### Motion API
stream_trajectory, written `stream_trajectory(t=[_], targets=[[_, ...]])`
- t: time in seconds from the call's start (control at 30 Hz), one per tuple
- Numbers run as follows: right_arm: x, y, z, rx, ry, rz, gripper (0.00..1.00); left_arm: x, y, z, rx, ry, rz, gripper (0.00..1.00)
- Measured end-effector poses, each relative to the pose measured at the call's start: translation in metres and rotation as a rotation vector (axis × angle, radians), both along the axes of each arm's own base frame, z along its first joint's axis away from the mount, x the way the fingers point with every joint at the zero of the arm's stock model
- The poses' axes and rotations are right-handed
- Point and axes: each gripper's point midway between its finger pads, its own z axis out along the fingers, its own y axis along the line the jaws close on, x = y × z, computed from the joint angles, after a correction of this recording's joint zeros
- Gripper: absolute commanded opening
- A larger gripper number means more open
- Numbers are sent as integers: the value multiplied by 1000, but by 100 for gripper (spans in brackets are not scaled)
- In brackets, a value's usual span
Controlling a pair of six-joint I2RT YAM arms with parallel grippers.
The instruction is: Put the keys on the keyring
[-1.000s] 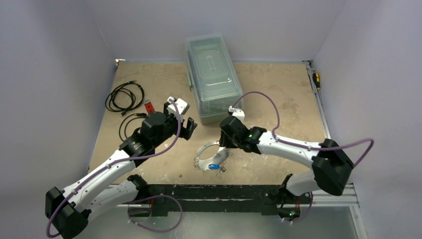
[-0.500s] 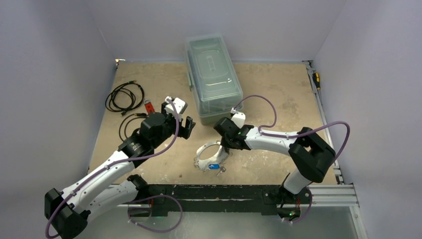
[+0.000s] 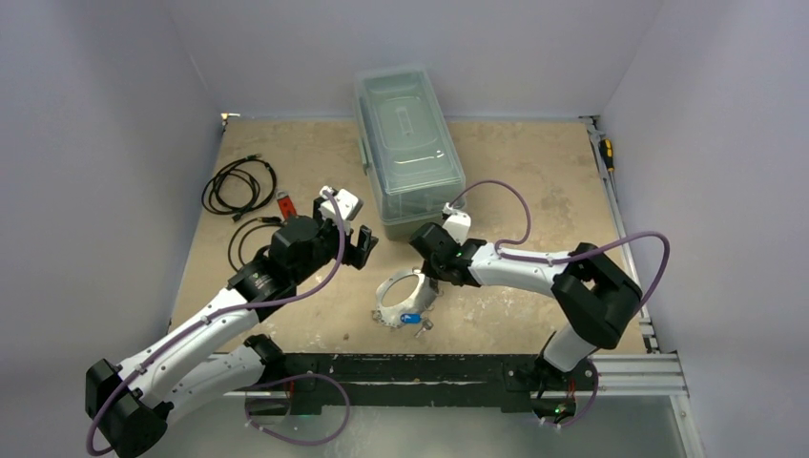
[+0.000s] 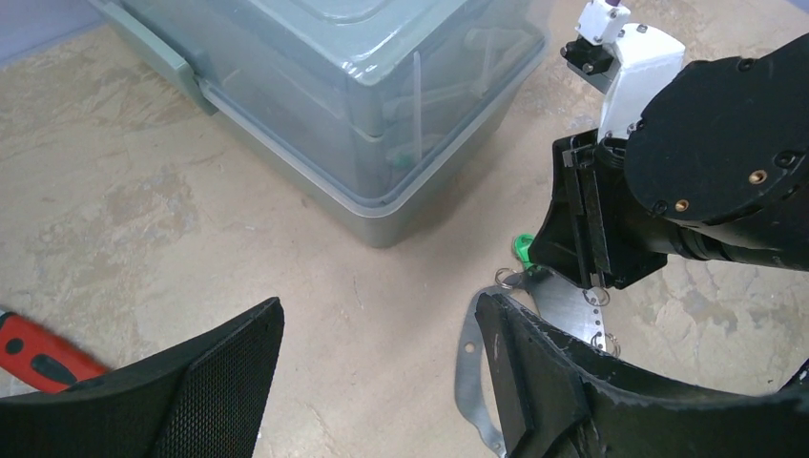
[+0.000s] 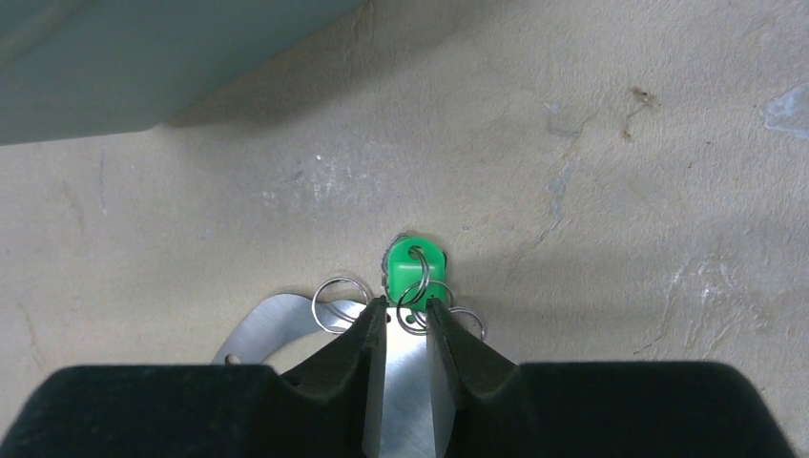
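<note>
- The right gripper (image 5: 407, 310) is slightly open over the flat band of the keyring (image 5: 277, 329), which lies on the worktop (image 5: 620, 191).
- The green key (image 5: 417, 265) sits just ahead of the gripper's tips, among the small wire rings.
- The blue key (image 3: 411, 319) lies at the keyring's near edge.
- The left gripper (image 4: 379, 307) hovers nearby with its jaws apart, holding nothing.

I work on a tan desk (image 3: 286, 153), its top scuffed and blotched with paler patches. A clear lidded box (image 3: 408, 143) stands at the far middle of it. Plain pale lilac-grey walls (image 3: 95, 143) rise behind the box and on both sides of it. To the right of the box a metal rail (image 3: 616, 205) lines the desk's edge, and nearer than the box a black bar (image 3: 401, 367) crosses the front. The light is soft and even.
</note>
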Motion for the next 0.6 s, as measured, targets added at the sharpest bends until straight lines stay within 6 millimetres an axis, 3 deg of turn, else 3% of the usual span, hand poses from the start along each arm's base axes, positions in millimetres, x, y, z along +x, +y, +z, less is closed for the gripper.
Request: stream_trajectory(t=[0.23, 0.6], targets=[[4, 3, 6, 23, -20, -3, 27, -1, -1, 0, -2, 2, -9, 75], [7, 1, -9, 4, 2, -22, 23, -3, -4, -1, -4, 6, -28, 75]])
